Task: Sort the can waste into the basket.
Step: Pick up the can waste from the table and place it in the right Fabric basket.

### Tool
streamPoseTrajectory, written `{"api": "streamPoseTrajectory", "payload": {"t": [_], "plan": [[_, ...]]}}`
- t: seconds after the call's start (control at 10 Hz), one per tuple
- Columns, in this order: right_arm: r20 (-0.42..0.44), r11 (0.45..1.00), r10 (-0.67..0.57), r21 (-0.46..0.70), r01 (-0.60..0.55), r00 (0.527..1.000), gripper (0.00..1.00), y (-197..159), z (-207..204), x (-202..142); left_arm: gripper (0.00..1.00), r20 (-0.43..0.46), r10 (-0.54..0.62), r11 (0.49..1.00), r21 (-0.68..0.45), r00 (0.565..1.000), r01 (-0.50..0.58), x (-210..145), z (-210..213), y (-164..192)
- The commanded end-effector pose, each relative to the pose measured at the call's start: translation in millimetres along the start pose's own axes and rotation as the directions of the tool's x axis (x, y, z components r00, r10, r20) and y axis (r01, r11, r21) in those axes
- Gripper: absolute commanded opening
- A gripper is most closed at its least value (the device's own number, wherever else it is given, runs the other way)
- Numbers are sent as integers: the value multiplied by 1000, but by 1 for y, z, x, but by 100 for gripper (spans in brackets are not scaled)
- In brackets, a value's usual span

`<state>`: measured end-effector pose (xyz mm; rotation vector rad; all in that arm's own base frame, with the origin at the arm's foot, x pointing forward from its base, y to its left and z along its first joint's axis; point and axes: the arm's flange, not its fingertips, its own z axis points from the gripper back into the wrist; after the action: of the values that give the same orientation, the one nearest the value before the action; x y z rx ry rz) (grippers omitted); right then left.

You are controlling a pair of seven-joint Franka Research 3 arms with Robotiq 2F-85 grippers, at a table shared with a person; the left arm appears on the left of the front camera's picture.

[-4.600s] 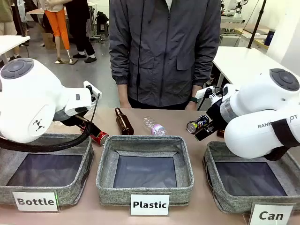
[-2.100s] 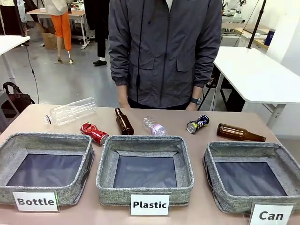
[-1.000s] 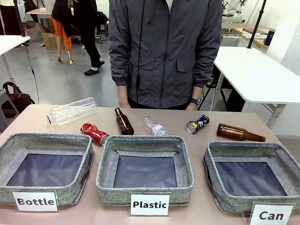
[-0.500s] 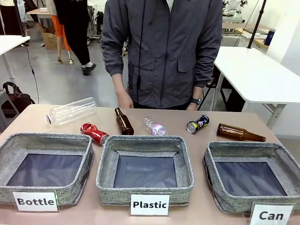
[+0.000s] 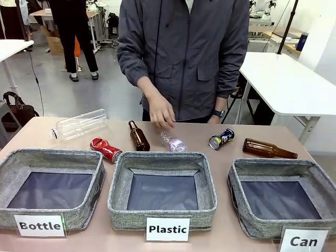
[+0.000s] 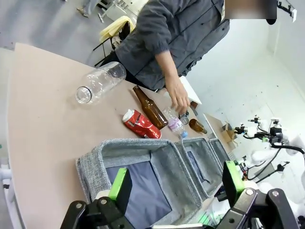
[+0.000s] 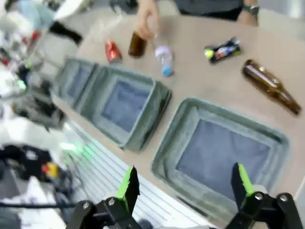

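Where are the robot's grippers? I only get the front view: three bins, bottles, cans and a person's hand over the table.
Observer: The left gripper hangs open, high above the near side of the Bottle bin.
Visitor: And the other one?
Observer: The right gripper is open too, above the near rim of the Can basket, with nothing between its fingers.
Visitor: Is it close to a can?
Observer: No. From its camera, the dark printed can lies on the table well beyond the basket, with a brown glass bottle off to one side.
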<state>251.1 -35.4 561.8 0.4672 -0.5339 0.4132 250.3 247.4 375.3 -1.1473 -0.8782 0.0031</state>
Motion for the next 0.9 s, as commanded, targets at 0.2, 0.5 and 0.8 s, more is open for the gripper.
{"api": "streamPoseTrajectory", "payload": {"t": [0.2, 0.5, 0.8], "plan": [[-196, 434, 901, 342, -834, 388, 100, 3, -65, 36, 100, 25, -25, 1000, -17, 999, 25, 0, -1, 0], [-164, 344, 936, 230, -910, 312, 100, 16, -72, 41, 100, 25, -25, 1000, -17, 999, 25, 0, -1, 0], [-303, 731, 680, 211, -649, 668, 100, 22, -88, 37, 100, 25, -25, 1000, -17, 999, 25, 0, -1, 0]]}}
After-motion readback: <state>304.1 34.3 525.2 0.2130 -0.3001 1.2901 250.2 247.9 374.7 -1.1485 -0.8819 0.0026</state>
